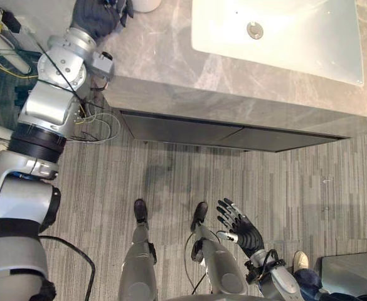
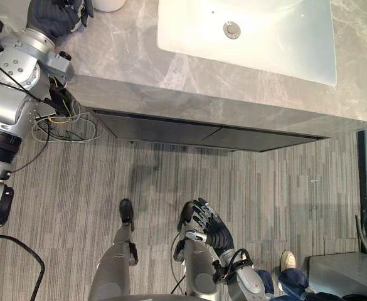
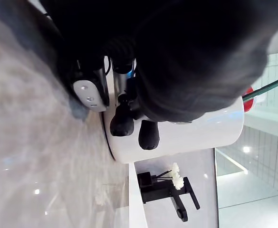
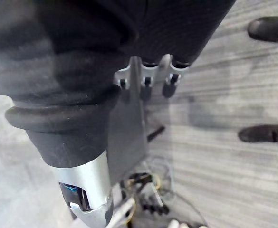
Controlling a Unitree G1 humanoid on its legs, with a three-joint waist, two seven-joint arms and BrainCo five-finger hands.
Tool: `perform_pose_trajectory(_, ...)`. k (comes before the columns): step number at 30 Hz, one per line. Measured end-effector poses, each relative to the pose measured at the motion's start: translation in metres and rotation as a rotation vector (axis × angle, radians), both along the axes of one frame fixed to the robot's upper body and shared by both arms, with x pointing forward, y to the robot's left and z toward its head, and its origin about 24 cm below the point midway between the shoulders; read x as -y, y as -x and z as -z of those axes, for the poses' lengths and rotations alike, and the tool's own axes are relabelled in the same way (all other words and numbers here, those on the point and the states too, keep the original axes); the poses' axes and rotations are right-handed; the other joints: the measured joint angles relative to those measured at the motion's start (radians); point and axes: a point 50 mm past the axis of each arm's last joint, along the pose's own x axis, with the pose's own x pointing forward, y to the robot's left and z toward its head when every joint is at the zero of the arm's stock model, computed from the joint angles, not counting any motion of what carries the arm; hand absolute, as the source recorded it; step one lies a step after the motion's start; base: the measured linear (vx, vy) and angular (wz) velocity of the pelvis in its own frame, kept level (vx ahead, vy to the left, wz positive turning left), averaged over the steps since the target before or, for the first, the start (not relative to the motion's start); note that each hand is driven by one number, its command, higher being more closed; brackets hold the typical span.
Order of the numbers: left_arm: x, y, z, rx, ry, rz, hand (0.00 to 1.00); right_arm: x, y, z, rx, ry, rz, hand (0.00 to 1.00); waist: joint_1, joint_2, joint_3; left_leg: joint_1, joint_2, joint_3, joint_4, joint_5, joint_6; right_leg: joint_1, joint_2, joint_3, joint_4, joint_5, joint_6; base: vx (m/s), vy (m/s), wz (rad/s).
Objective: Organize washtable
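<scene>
Cup (image 3: 191, 133): white, glossy, round and plain-walled. It stands upright on the grey marbled counter (image 1: 170, 56), at the far left end, left of the sink (image 1: 283, 31) and well apart from it. The mouth faces up, with a thin green stick (image 3: 267, 88) and something red (image 3: 248, 93) poking out of it; can't tell what they are. The base sits flat on the counter. The left robot hand (image 1: 98, 15) is on it, with dark fingertips (image 3: 122, 124) curled against the lower wall near the base.
</scene>
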Motion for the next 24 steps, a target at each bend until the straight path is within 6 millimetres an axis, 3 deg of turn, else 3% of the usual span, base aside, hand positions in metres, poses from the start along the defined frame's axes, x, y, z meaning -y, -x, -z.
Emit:
perform_pose_trajectory(4,-0.008,0.000,-0.012,0.018,0.010,-0.038,1.00,0.000,0.000,0.000,-0.001,-0.001,-0.001,0.00,-0.013,-0.017,-0.012,0.001,-0.001,0.012,0.000,0.000,0.000,-0.009,0.000,0.016,0.000,0.003,-0.007,-0.01,0.019,-0.11)
perform_pose_trajectory(8,-0.010,0.005,-0.030,0.066,0.008,-0.046,1.00,0.000,0.001,0.002,-0.012,-0.004,0.001,0.00,-0.047,-0.024,-0.018,0.010,-0.003,0.021,0.001,0.003,0.006,-0.009,-0.002,0.021,0.000,0.009,-0.004,0.02,0.015,-0.12)
perform_pose_trajectory(14,-0.001,0.003,-0.027,0.057,0.011,-0.013,1.00,0.002,0.002,0.007,-0.034,0.001,0.007,0.00,-0.052,-0.018,-0.020,0.039,0.004,0.025,0.001,0.002,0.004,0.014,0.005,0.022,0.000,0.009,-0.003,0.04,0.005,-0.06)
perform_pose_trajectory(17,0.001,0.000,-0.016,0.023,0.000,0.004,1.00,0.001,0.002,0.007,-0.035,0.000,0.006,0.00,-0.051,-0.009,-0.022,0.064,0.002,0.021,0.001,-0.002,0.006,0.042,0.003,0.019,0.000,0.007,0.000,0.02,0.023,0.05)
perform_pose_trajectory(24,-0.002,-0.007,0.036,-0.119,-0.007,0.022,1.00,0.002,0.004,0.015,-0.071,0.008,0.007,0.00,-0.045,0.073,-0.067,0.094,0.000,0.005,0.000,-0.010,0.006,0.085,0.001,0.010,0.000,-0.008,0.009,0.01,0.026,0.08)
